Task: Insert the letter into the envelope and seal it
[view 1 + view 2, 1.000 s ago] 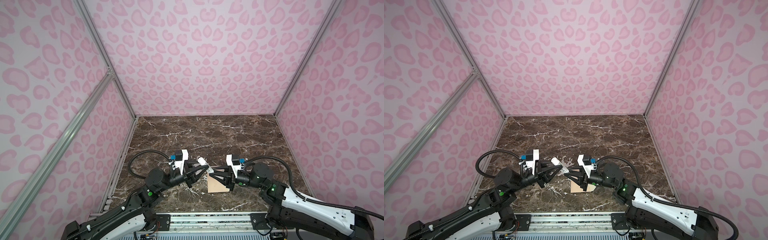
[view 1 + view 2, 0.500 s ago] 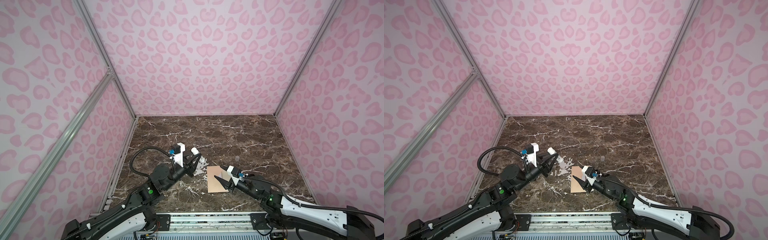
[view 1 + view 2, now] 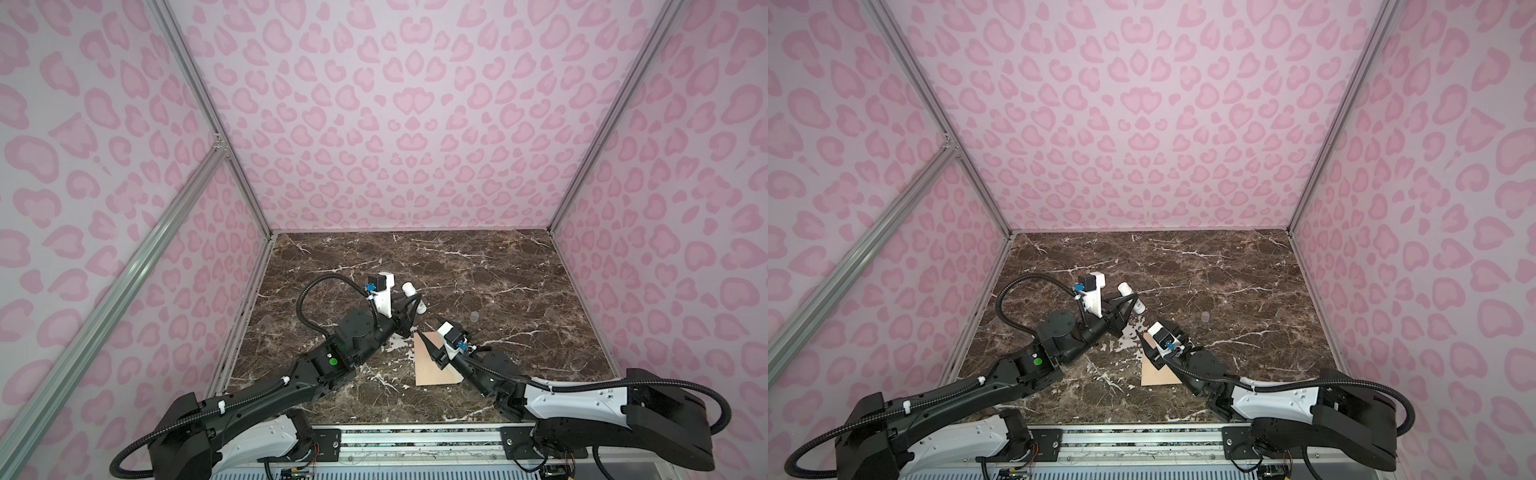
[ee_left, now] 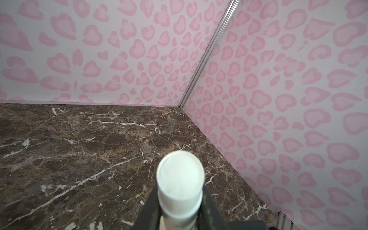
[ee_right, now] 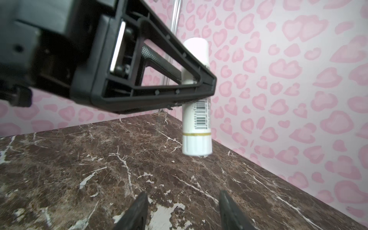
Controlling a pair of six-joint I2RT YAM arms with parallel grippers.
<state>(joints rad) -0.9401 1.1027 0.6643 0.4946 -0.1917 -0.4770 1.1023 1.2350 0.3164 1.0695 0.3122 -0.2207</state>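
The peach-tan envelope (image 3: 428,370) (image 3: 1156,374) lies flat on the marble near the front, partly under my right arm. The letter is hidden from every view. My left gripper (image 3: 412,300) (image 3: 1128,300) (image 4: 180,201) is shut on a white glue stick (image 4: 180,175) (image 5: 197,119), held upright above the table behind the envelope's far-left corner. My right gripper (image 3: 430,330) (image 3: 1147,332) (image 5: 183,199) is open with nothing between its fingers, high over the envelope's far edge, just in front of the glue stick.
A small clear cap (image 3: 474,317) (image 3: 1205,317) lies on the marble table (image 3: 478,266) to the right of the grippers. Pink patterned walls (image 3: 395,124) close in the back and both sides.
The two grippers had met at the glue stick. The right one opened, drew back and dropped toward the envelope. The left one carried the stick away to the back. The cap now lies on the table.
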